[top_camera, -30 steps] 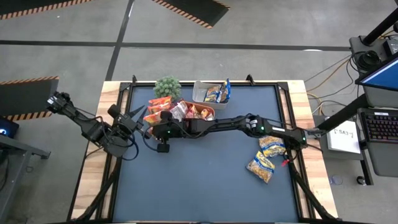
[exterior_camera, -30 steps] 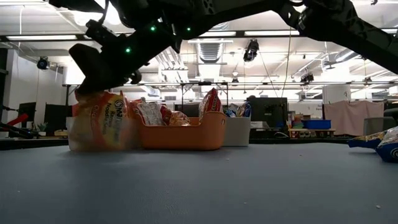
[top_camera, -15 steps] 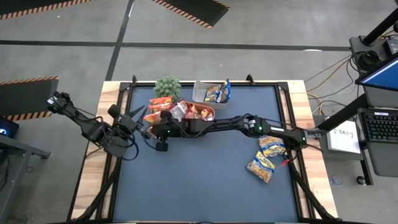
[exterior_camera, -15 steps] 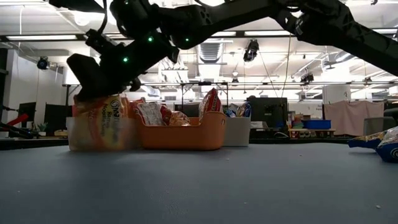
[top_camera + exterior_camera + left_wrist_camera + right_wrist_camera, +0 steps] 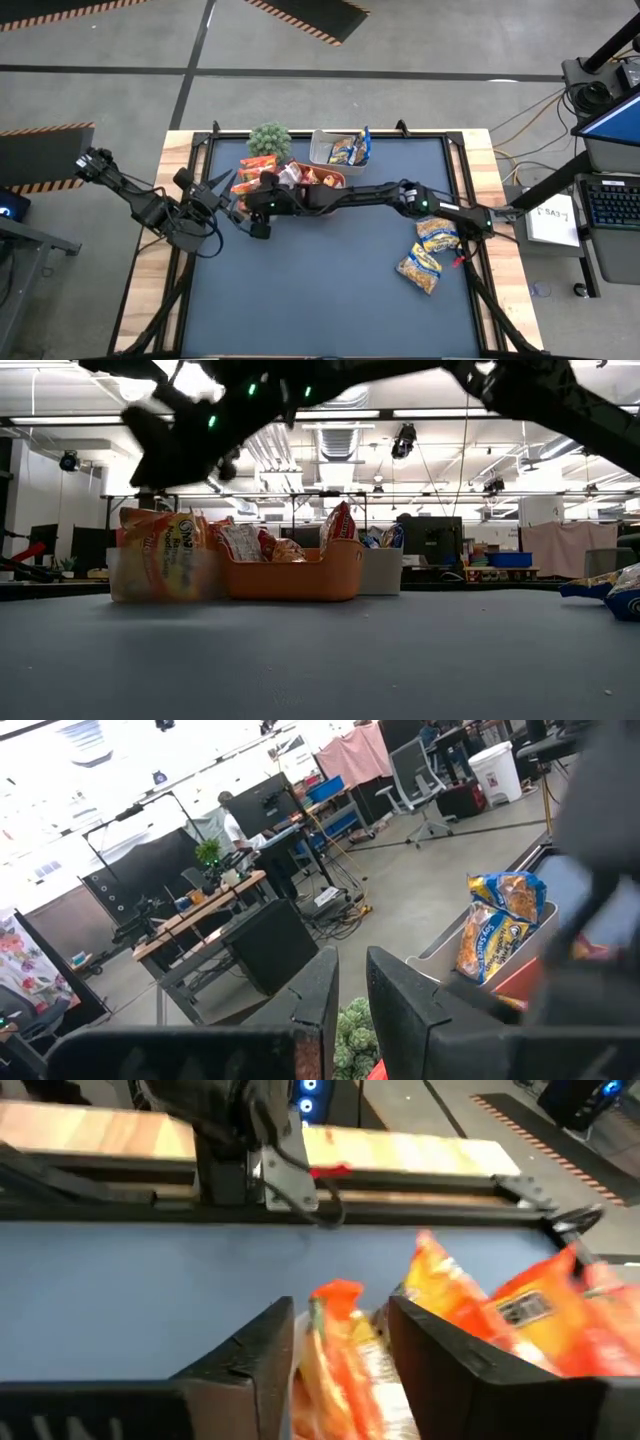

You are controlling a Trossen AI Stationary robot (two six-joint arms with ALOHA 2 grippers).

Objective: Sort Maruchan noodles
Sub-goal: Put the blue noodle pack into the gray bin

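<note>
holding orange packets (image 5: pixel 160 552) (upright), clear tub (image 5: pixel 165 588)

Large open-plan robotics lab or workshop. Wood-edged work table with dark blue mat (image 5: pixel 330 290) stands on grey concrete floor; black-and-orange hazard-striped floor markings (image 5: pixel 300 15) beyond table; black computer monitors on desks (image 5: pixel 433 540) behind table; strip lights on white ceiling (image 5: pixel 340 415) above.

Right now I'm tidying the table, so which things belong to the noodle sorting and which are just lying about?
Job:
orange noodle packets in the clear tub
packets in the orange tray
blue-and-yellow packets on the mat
grey bin
right pincer, above the tub

Lying about:
small green plant
keyboard
</note>
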